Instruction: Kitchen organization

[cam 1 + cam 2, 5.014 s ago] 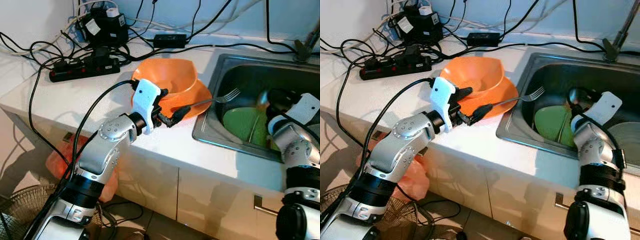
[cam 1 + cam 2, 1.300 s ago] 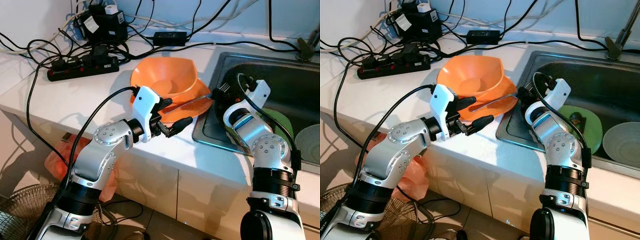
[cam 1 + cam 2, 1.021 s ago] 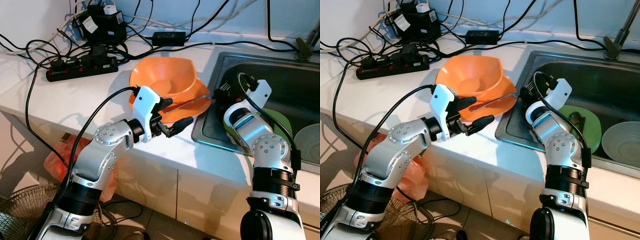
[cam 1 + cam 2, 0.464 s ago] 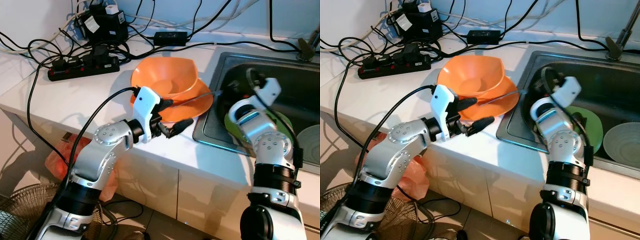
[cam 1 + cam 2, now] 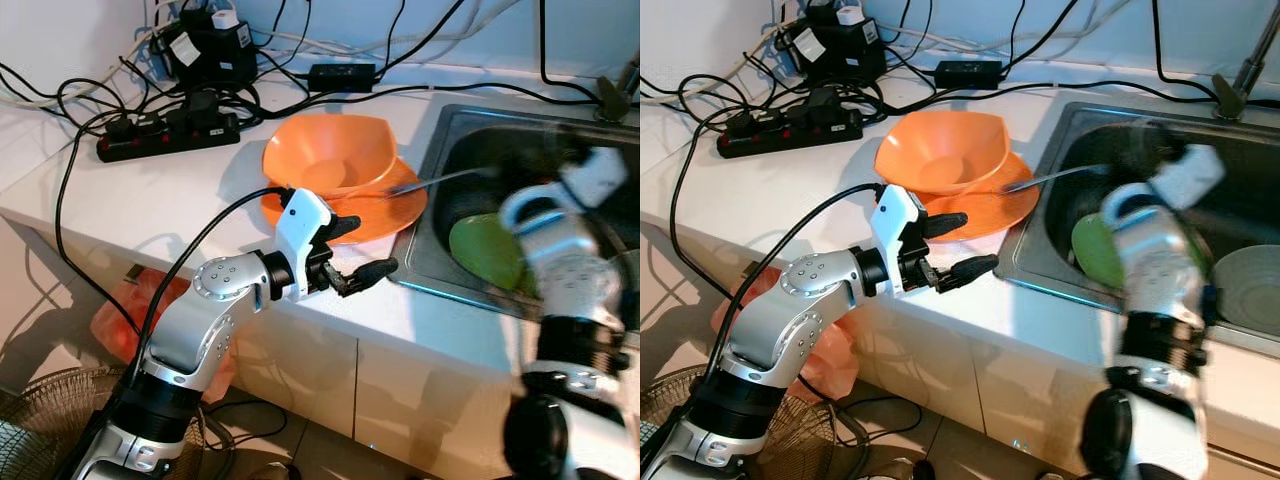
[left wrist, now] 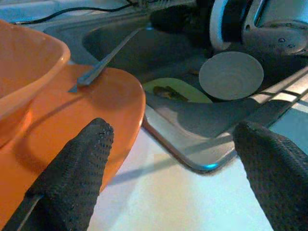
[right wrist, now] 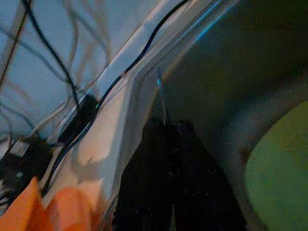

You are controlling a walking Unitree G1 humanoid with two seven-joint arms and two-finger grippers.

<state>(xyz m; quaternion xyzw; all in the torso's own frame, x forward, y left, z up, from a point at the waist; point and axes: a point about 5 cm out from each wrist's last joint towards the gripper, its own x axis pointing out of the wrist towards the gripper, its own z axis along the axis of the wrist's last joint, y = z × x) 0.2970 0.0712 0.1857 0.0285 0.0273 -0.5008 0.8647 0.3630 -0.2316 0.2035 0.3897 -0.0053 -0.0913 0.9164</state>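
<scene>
The right gripper (image 7: 166, 139) is pinched tight on a thin metal fork (image 5: 440, 180), fingers closed around one end of it above the sink (image 5: 455, 135). The right arm is motion-blurred in the head views. The fork spans the sink's left rim, its far end over the orange plate (image 5: 385, 212), and the left wrist view shows that end at the plate's surface.

Over to the left gripper (image 5: 352, 252): wide open, nothing in it, its two black fingers spread just above the white countertop (image 5: 150, 195) at the plate's near edge. One finger lies over the plate's rim, the other points toward the sink's front-left corner.

On the plate sits an orange bowl (image 5: 328, 152), upright. Down in the sink lie a green plate (image 5: 485, 250) with a dark bit of something on it, and further right a pale round dish (image 5: 1245, 275).

At the back of the counter, a black power strip (image 5: 165, 133) and a tangle of black cables (image 5: 60, 105) run along the wall, with a black adapter (image 5: 343, 76) behind the bowl. Below the counter, an orange bag (image 5: 120, 320) sits on the floor beside a fan grille (image 5: 40, 450).
</scene>
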